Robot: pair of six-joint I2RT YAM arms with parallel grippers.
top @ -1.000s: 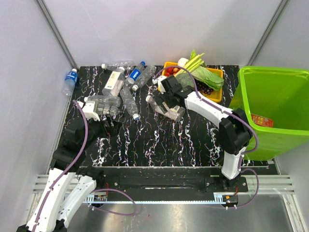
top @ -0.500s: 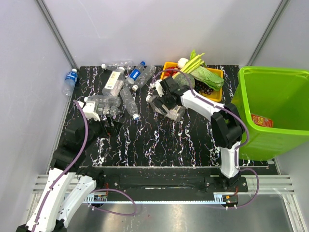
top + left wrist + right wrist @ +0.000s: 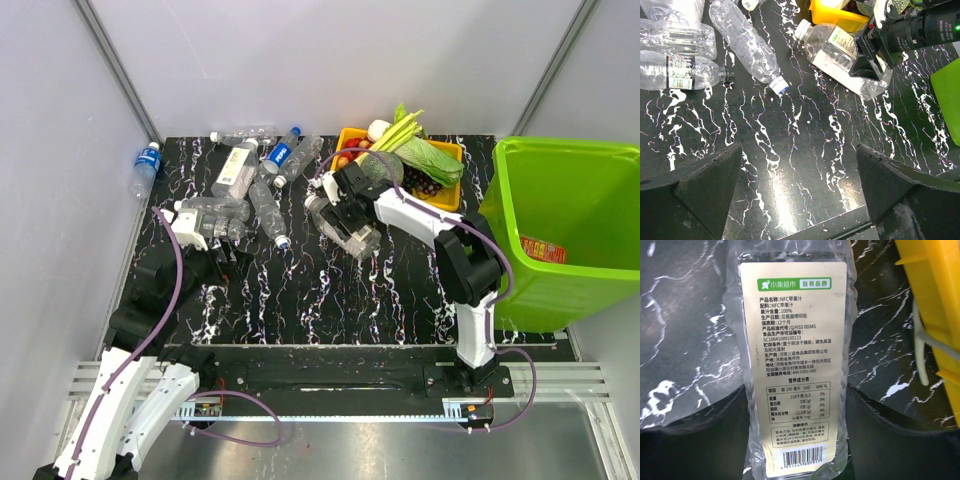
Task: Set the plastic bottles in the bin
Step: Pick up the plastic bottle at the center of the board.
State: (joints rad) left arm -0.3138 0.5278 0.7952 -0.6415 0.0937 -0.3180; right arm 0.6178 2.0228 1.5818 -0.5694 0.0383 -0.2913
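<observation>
My right gripper is shut on a clear plastic bottle with a cream label, its fingers pressed against both sides of the lower body. This bottle is at the table's middle, next to the yellow tray; it also shows in the left wrist view. Several more clear bottles lie in a pile at the back left, one with a blue cap. A blue-labelled bottle lies off the table's left edge. My left gripper is open and empty above bare table. The lime-green bin stands at the far right.
A shallow yellow tray with vegetables and fruit sits at the back, just right of the held bottle; its edge shows in the right wrist view. Grey walls close in the left and back. The table is black marble-patterned.
My right gripper has come down over the bottle and closed on it; the bottle has tilted slightly. The left arm has not moved.
</observation>
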